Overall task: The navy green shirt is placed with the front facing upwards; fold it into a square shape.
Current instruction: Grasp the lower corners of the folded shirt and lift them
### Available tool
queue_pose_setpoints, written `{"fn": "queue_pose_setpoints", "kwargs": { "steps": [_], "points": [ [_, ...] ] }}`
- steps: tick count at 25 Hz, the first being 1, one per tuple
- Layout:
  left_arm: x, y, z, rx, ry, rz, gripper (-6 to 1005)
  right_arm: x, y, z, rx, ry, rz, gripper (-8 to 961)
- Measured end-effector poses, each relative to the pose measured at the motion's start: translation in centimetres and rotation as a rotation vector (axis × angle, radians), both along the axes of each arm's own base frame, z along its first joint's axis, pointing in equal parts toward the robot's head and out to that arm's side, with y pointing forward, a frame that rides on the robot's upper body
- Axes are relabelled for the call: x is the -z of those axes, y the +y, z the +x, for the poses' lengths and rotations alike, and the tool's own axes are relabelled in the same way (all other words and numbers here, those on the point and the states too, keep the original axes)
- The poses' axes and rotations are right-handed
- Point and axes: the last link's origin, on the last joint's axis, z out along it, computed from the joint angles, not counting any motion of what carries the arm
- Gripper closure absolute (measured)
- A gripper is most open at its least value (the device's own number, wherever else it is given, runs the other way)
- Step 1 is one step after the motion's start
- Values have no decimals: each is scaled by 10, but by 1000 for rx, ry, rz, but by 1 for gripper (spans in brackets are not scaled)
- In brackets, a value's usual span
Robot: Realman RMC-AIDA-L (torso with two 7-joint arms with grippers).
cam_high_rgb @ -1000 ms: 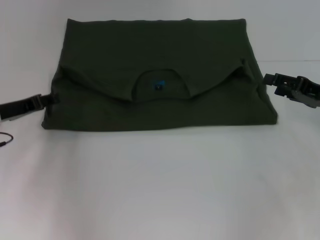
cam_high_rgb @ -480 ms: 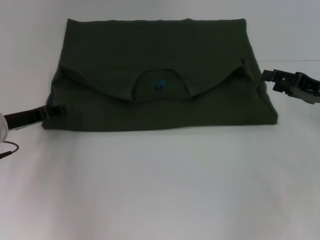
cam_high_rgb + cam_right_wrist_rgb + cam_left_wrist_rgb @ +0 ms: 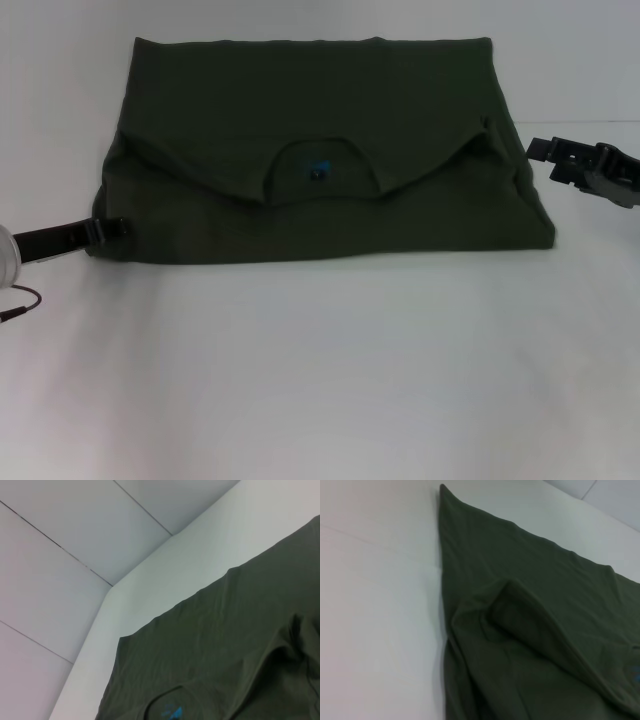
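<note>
The left gripper (image 3: 118, 227) is seen low at the near left corner of the navy green shirt (image 3: 320, 150), its jaws laid together at the cloth's edge, though a grip on the fabric cannot be confirmed. The right gripper (image 3: 540, 152) is held just beside the shirt's right edge, and its jaws are apart. The shirt is spread across the far middle of the white counter (image 3: 320, 380), with its collar and blue neck label (image 3: 319, 167) folded down toward the near side.
</note>
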Motion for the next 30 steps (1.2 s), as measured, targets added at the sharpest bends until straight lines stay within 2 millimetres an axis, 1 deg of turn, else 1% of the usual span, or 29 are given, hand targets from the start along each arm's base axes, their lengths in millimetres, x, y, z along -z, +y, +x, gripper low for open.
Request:
{"fn": "queue_pose_setpoints", "kwargs": {
  "steps": [11, 17, 19, 20, 21, 24, 25, 26, 28, 30],
  "points": [
    [0, 0, 0, 8, 28, -11, 796, 1, 1, -1, -1, -2, -6, 218],
    [-5, 0, 3, 21, 14, -9, 986, 0, 0, 1, -9, -31, -33, 219],
    [-8, 2, 7, 36, 0, -25, 986, -2, 1, 0, -21, -61, -66, 219],
    [-10, 4, 12, 46, -12, -36, 985, -8, 4, -2, -27, -95, -104, 219],
    [-12, 5, 15, 50, -22, -45, 985, -8, 4, -2, -27, -95, -104, 219],
    [-20, 11, 22, 51, -53, -51, 985, -19, 13, -6, -8, -161, -163, 219],
    [-20, 11, 22, 51, -53, -51, 986, -22, 16, -6, 4, -188, -180, 219],
    [-28, 17, 29, 49, -83, -46, 986, -23, 20, -7, 15, -215, -193, 219],
    [-31, 19, 32, 48, -94, -46, 986, -22, 27, -10, 36, -268, -206, 219],
    [-34, 23, 36, 47, -105, -45, 986, -16, 34, -12, 54, -328, -212, 219]
  ]
}}
